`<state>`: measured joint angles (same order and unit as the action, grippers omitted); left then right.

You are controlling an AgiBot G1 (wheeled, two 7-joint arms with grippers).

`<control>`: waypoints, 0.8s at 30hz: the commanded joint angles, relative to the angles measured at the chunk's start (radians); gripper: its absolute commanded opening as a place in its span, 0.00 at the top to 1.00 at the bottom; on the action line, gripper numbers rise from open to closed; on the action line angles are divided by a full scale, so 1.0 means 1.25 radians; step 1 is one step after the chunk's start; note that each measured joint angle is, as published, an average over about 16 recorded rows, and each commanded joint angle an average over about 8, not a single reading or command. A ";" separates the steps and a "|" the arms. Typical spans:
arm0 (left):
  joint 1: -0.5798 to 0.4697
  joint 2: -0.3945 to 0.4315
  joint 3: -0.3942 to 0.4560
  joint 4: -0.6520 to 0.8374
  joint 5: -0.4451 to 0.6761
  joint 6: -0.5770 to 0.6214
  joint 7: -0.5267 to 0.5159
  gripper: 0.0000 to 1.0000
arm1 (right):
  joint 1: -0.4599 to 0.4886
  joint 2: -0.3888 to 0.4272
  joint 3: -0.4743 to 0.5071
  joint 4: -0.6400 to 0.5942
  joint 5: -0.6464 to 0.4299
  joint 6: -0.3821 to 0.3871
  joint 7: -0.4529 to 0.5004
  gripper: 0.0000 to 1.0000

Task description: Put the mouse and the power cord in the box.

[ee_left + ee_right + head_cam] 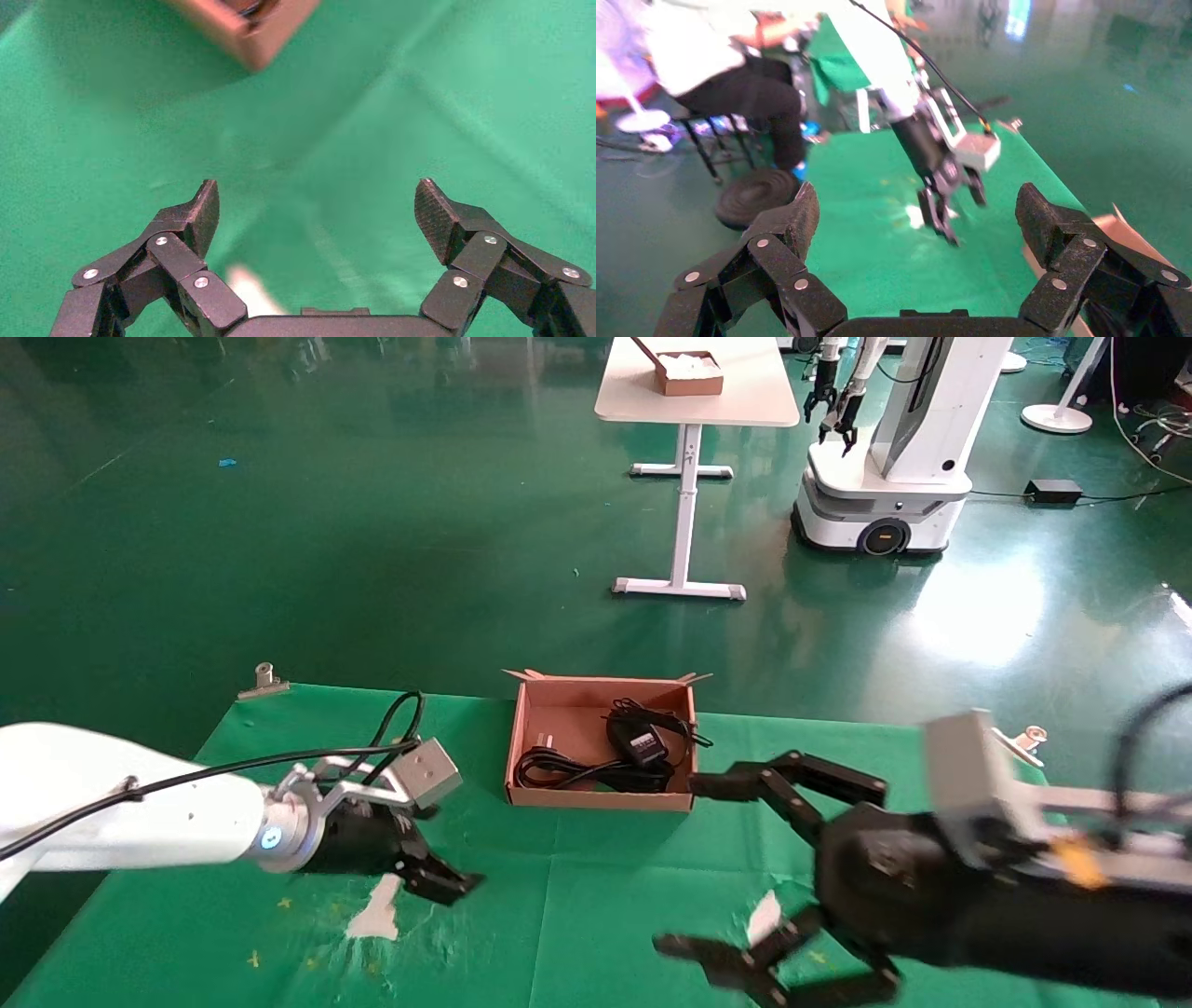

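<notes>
The brown cardboard box (596, 797) stands at the middle back of the green cloth. Inside it the black mouse (641, 744) lies upside down, pale label up. The thick coiled power cord (559, 770) lies beside it in the box. My left gripper (452, 848) hovers open over the cloth, left and in front of the box, with nothing between its pads (205, 205). A corner of the box (246, 28) shows beyond it. My right gripper (694, 868) is open and empty, just right of the box's front corner (1116, 235), facing the left gripper (944, 203).
White tape patches (375, 915) (764, 915) mark the cloth. Metal clips (264, 680) (1024, 740) hold its back corners. Beyond stand a white table (694, 402) with a small brown box (689, 372) and another robot (885, 458). A seated person (736, 77) is off my left side.
</notes>
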<state>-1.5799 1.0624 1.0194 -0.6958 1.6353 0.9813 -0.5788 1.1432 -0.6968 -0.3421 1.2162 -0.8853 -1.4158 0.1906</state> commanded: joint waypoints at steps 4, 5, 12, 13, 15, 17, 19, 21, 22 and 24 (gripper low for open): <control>0.053 -0.047 -0.077 -0.061 -0.094 0.054 0.041 0.00 | -0.038 0.048 0.035 0.038 0.087 -0.045 -0.002 0.00; 0.063 -0.056 -0.093 -0.074 -0.113 0.064 0.049 0.00 | -0.044 0.055 0.040 0.043 0.099 -0.051 -0.002 0.00; 0.137 -0.122 -0.201 -0.160 -0.246 0.140 0.106 0.00 | -0.055 0.068 0.049 0.054 0.124 -0.064 -0.003 0.00; 0.147 -0.132 -0.216 -0.172 -0.264 0.150 0.114 0.00 | -0.055 0.068 0.049 0.054 0.124 -0.064 -0.003 0.00; 0.169 -0.151 -0.247 -0.197 -0.302 0.172 0.131 0.00 | -0.054 0.068 0.049 0.054 0.124 -0.064 -0.003 0.00; 0.190 -0.169 -0.278 -0.221 -0.340 0.193 0.147 0.00 | -0.054 0.069 0.049 0.054 0.124 -0.064 -0.003 0.00; 0.211 -0.188 -0.308 -0.245 -0.377 0.214 0.163 0.00 | -0.054 0.069 0.049 0.054 0.124 -0.064 -0.003 0.00; 0.232 -0.207 -0.340 -0.270 -0.415 0.236 0.180 0.00 | -0.054 0.069 0.049 0.054 0.124 -0.064 -0.003 0.00; 0.242 -0.216 -0.355 -0.282 -0.434 0.247 0.188 0.00 | -0.054 0.069 0.049 0.054 0.124 -0.064 -0.003 0.00; 0.264 -0.235 -0.386 -0.307 -0.472 0.268 0.204 0.00 | -0.054 0.069 0.049 0.054 0.124 -0.064 -0.003 0.00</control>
<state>-1.2505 0.7684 0.5373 -1.0793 1.0457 1.3165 -0.3239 1.0753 -0.6109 -0.2812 1.2831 -0.7298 -1.4957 0.1866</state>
